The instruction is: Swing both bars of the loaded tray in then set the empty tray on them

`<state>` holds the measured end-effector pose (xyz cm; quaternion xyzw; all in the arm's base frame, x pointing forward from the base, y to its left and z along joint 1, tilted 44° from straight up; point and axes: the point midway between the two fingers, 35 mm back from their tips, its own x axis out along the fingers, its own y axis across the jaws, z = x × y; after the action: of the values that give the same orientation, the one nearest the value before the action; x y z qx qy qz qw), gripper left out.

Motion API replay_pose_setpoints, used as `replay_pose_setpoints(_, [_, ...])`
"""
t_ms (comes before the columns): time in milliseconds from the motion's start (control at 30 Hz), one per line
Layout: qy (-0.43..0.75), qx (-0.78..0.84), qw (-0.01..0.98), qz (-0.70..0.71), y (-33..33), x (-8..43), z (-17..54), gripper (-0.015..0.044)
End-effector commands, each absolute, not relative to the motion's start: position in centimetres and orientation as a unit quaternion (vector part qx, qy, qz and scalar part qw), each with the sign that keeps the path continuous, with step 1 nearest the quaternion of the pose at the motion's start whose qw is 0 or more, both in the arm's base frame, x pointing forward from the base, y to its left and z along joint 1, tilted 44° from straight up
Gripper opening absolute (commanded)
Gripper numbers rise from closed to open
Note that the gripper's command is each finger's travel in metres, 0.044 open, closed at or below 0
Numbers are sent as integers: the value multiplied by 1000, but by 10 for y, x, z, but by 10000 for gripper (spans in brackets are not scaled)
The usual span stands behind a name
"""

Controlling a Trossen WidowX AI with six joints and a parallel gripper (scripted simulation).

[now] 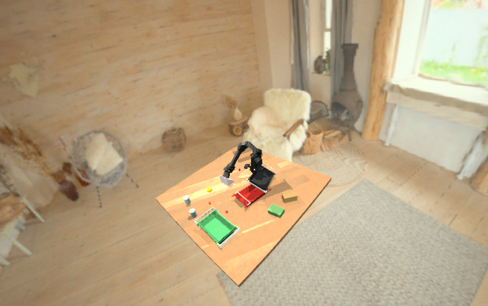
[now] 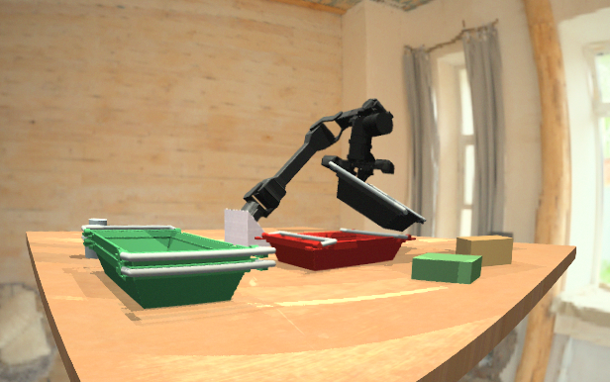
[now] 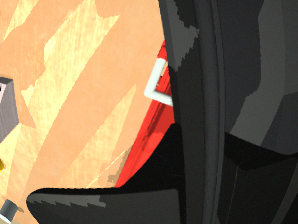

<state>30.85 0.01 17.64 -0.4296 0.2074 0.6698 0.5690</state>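
The red loaded tray (image 1: 257, 195) (image 2: 342, 257) (image 3: 142, 145) stands on the table. Its near bar (image 1: 242, 198) (image 2: 301, 236) lies across the top, just inside the end. Its other bar (image 2: 372, 234) also appears swung inward. The blocks inside are hard to make out. My gripper (image 2: 364, 178) is shut on the black empty tray (image 1: 262, 178) (image 2: 368, 203) (image 3: 250, 55). It holds this tray in the air, behind and above the red tray, steeply tilted with its lower end towards the right in the exterior view. The fingertips are partly hidden.
Two nested green trays (image 1: 216, 226) (image 2: 183, 287) stand near the front left. A green block (image 1: 276, 210) (image 2: 446, 268) and a tan block (image 1: 289, 196) (image 2: 487, 250) lie right of the red tray. A pale upright piece (image 1: 226, 181) (image 2: 237, 228) and two grey cylinders (image 1: 187, 200) (image 1: 192, 213) stand left.
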Motion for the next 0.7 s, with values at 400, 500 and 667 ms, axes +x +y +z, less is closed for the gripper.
replay_pose_setpoints(400, [240,-372,628,640,-70,321,148,0])
replay_pose_setpoints(500, [245,-359,638,635,-83,321,141,0])
replay_pose_setpoints(667, [253,-337,655,627,-104,319,129,0])
